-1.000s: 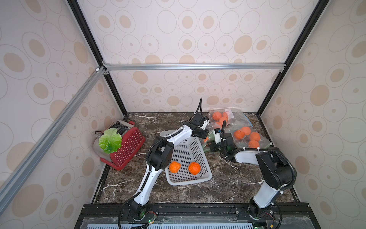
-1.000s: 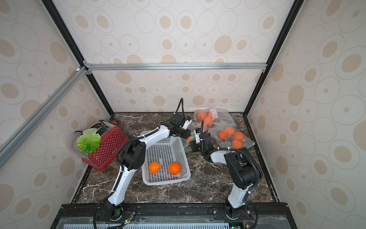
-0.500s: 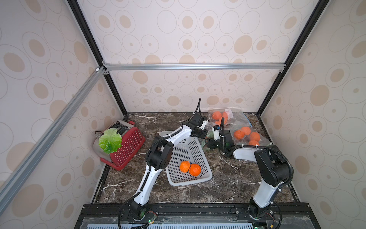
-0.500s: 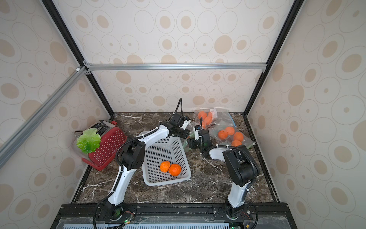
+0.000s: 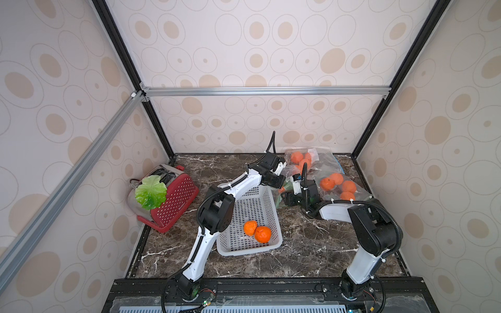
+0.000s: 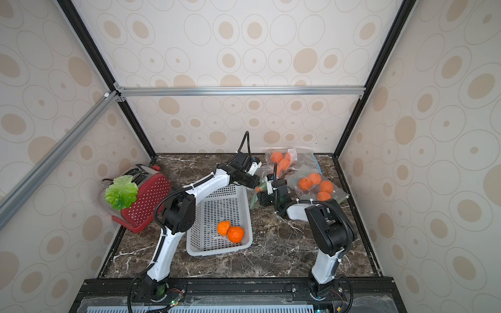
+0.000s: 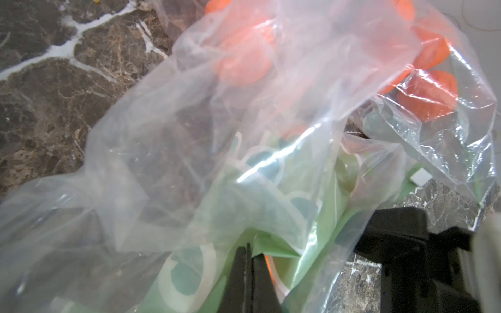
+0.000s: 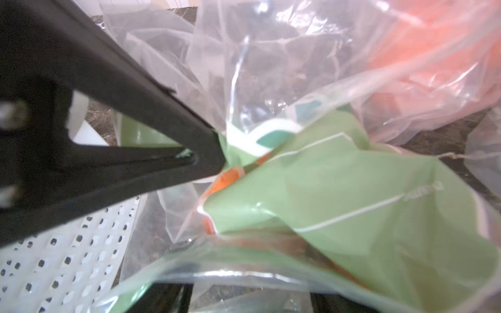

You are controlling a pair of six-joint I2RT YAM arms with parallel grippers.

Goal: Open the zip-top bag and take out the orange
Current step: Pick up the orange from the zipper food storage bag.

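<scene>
The left gripper [image 7: 248,250] is clenched on the green edge of the zip-top bag [image 7: 189,162], low in the middle of the left wrist view. The right gripper [image 5: 288,200] is just beside it; I cannot tell its state. An orange [image 7: 244,62] shows through the plastic, upper centre of that view. In a top view the white basket [image 5: 249,249] stands left of them.

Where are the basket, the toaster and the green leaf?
Basket [image 5: 253,207]: in a top view, on its bare mesh floor.
Toaster [image 5: 176,202]: in a top view, on its red dotted side.
Leaf [image 5: 150,191]: in a top view, on its middle.
</scene>
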